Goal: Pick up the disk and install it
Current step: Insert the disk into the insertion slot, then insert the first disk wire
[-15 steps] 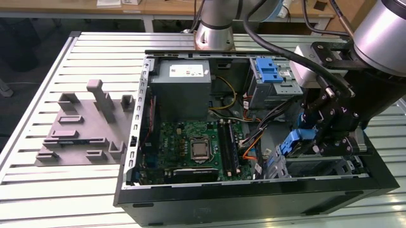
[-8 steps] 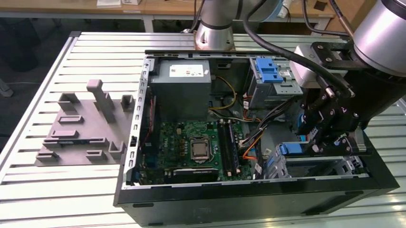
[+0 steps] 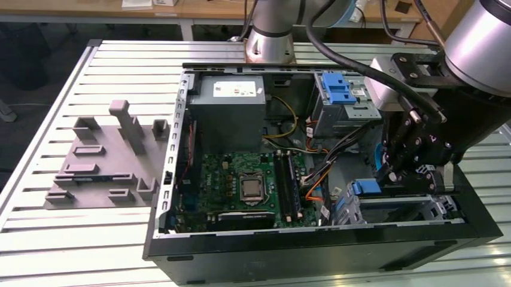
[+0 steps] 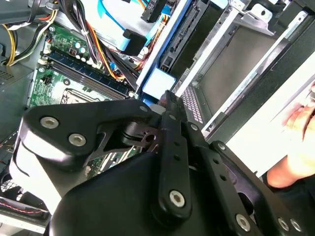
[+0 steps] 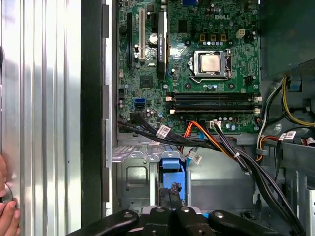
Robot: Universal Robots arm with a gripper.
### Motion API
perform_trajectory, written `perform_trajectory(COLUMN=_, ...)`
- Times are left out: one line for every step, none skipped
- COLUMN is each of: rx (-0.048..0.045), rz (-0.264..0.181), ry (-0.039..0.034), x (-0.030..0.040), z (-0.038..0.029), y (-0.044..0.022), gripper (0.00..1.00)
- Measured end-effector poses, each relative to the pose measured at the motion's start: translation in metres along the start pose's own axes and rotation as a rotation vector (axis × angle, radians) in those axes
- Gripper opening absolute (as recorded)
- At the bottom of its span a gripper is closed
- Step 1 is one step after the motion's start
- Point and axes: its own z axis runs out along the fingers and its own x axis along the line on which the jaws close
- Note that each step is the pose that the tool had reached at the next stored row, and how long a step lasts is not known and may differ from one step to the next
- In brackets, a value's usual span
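Note:
The disk sits in the drive bay at the front corner of the open computer case [image 3: 172, 179], on the exterior view's right. Its blue handle [image 3: 367, 187] sticks out toward the motherboard, and its body is mostly hidden inside the metal bay. In both wrist views the blue handle [image 5: 172, 164] [image 4: 158, 81] shows just past my fingertips. My gripper [image 3: 397, 179] [image 5: 173, 195] [image 4: 166, 101] reaches down into that corner with its fingers drawn together on the handle.
The motherboard [image 3: 248, 185], cable bundles [image 5: 231, 147], a grey power-supply box [image 3: 231, 110] and a drive cage with a blue latch [image 3: 339, 89] crowd the case. A grey fixture plate [image 3: 104, 161] lies on the slatted table. A person's hand [image 4: 295, 142] is at the table.

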Motion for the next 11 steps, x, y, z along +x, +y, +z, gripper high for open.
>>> perform_trajectory(rx=0.0000, rz=0.000, ry=0.0000, x=0.0000, z=0.0000, y=0.0000, gripper=0.13)
perform_trajectory(rx=0.0000, rz=0.000, ry=0.0000, x=0.0000, z=0.0000, y=0.0000, gripper=0.11)
perform_trajectory(rx=0.0000, rz=0.000, ry=0.0000, x=0.0000, z=0.0000, y=0.0000, gripper=0.11)
perform_trajectory(rx=0.0000, rz=0.000, ry=-0.0001, x=0.0000, z=0.0001, y=0.0000, gripper=0.11)
perform_trajectory(rx=0.0000, rz=0.000, ry=0.0000, x=0.0000, z=0.0001, y=0.0000, gripper=0.11)
perform_trajectory(rx=0.0000, rz=0.000, ry=0.0000, x=0.0000, z=0.0001, y=0.0000, gripper=0.11)
perform_trajectory(rx=0.0000, rz=0.000, ry=0.0000, x=0.0000, z=0.0002, y=0.0000, gripper=0.11)
perform_trajectory(rx=0.0000, rz=0.000, ry=-0.0001, x=0.0000, z=0.0002, y=0.0000, gripper=0.11)
perform_trajectory(rx=0.0000, rz=0.000, ry=-0.0001, x=0.0000, z=0.0002, y=0.0000, gripper=0.11)
perform_trajectory(rx=0.0000, rz=0.000, ry=0.0000, x=0.0000, z=0.0002, y=0.0000, gripper=0.11)
perform_trajectory(rx=0.0000, rz=0.000, ry=0.0000, x=0.0000, z=0.0002, y=0.0000, gripper=0.11)
